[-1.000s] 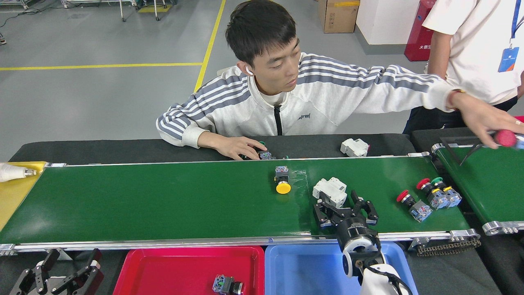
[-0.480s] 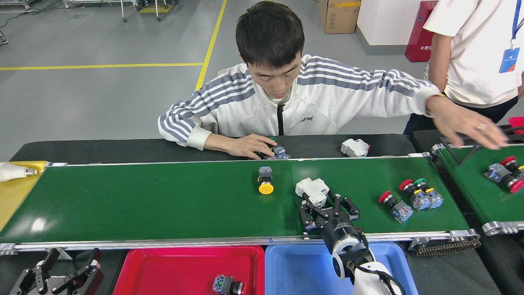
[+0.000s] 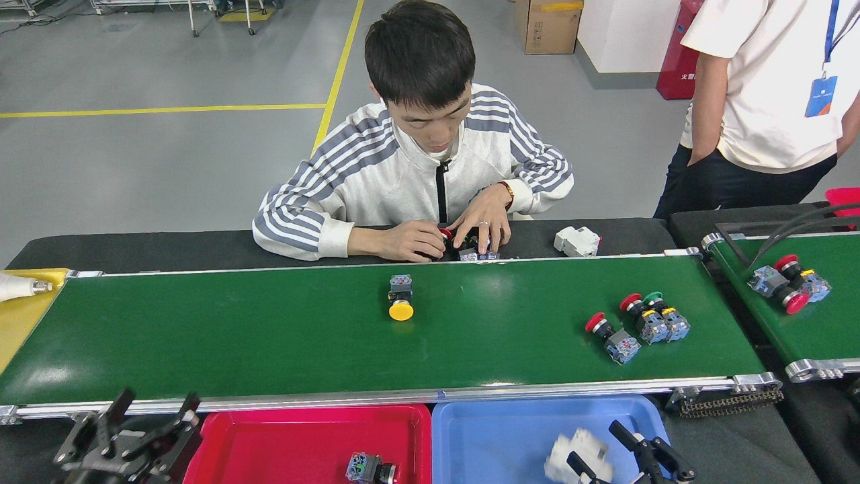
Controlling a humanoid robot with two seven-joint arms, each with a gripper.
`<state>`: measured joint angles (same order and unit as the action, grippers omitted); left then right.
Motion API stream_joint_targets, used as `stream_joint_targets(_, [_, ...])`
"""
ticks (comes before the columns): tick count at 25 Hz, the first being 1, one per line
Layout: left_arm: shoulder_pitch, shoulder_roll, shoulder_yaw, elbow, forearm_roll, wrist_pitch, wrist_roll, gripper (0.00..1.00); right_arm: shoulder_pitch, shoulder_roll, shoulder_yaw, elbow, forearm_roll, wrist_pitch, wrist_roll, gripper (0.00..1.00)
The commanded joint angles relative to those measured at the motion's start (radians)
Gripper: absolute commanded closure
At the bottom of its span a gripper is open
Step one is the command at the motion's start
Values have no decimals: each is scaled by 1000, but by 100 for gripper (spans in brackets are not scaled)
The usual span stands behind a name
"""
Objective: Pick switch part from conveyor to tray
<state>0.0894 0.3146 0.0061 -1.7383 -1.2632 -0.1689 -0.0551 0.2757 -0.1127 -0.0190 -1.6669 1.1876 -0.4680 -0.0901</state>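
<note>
Head view: my right gripper [image 3: 608, 457] has let go of the white switch part [image 3: 579, 452] over the blue tray [image 3: 497, 437].
My left gripper [image 3: 144, 420] is spread apart, empty, near the conveyor [image 3: 269, 343]; the yellow button [image 3: 401, 310] lies there.

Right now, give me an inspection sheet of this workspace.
Surface: green conveyor, glossy.
Job's things: yellow-capped switch mid-belt; three red and green switches toward the belt's right end; white part over the blue tray; one switch in the red tray.
Clutter: white part on the black ledge behind the belt.
Grippers: left gripper open, empty; right gripper beside the white part, open.
Cables: black cables above the second belt.
Surroundings: seated person handling parts; another person standing.
</note>
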Motion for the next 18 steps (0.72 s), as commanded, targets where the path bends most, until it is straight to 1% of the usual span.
stream_joint_targets(1, [-79, -45, -55, 6, -79, 17, -12, 0, -21, 62, -6, -16, 9, 170, 33, 0])
stream_joint_targets(2, [-128, -94, -92, 34, -143, 17, -22, 0, -38, 84, -4, -19, 23, 252, 47, 1])
stream_joint_targets(3, [-166, -147, -120, 65, -196, 16, -37, 0, -55, 84, -1, -20, 44, 308, 58, 1])
stream_joint_targets(4, [-198, -203, -138, 100, -246, 14, -54, 0, -69, 87, 2, -20, 78, 356, 70, 2])
stream_joint_targets(6, [-260, -284, -149, 172, -320, 12, -71, 0, -75, 108, 20, -19, 135, 417, 101, 2])
stream_joint_targets(7, [-280, -305, -150, 203, -338, 12, -72, 0, -79, 117, 30, -19, 145, 433, 109, 2])
stream_joint_targets(9, [-341, -361, -149, 310, -370, 17, -72, 0, -118, 116, 57, -16, 152, 451, 127, 2])
stream_joint_targets(12, [-419, -385, -150, 428, -384, 42, -75, 0, -176, 114, 80, 18, 168, 453, 141, 2])
stream_joint_targets(16, [-476, -387, -146, 520, -384, 62, -75, 0, -250, 122, 148, 98, 188, 456, 161, 2])
stream_joint_targets(18, [-502, -384, -140, 580, -384, 69, -77, 0, -291, 137, 169, 136, 188, 479, 168, 2])
